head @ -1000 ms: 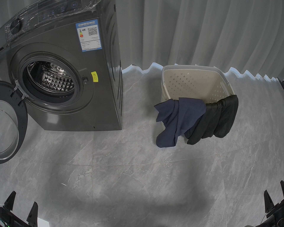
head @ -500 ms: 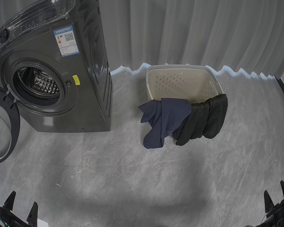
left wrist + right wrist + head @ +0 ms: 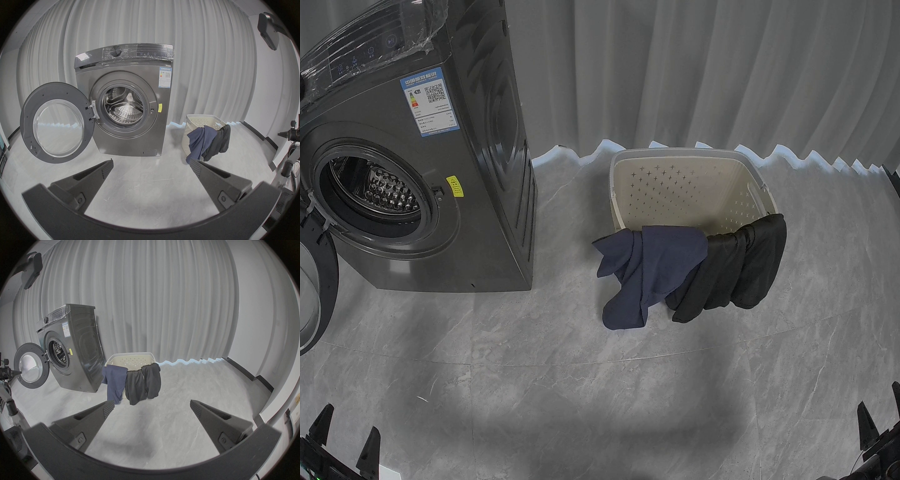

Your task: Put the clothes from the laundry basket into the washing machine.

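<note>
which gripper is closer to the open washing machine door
Left. The left gripper is on the robot's left, same side as the open washing machine door. The right gripper is across the floor on the robot's right, further right than the laundry basket.

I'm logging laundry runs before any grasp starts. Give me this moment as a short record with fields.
washing machine: dark grey front-loader, at the robot's left
door: swung fully open
drum: no clothes visible inside
laundry basket: cream, perforated, right of the machine, not touching it
navy garment: draped over the basket's near rim, hanging outside
black garment: draped over the same rim, touching the navy one
left gripper: open, empty, far from the clothes
right gripper: open, empty
</note>
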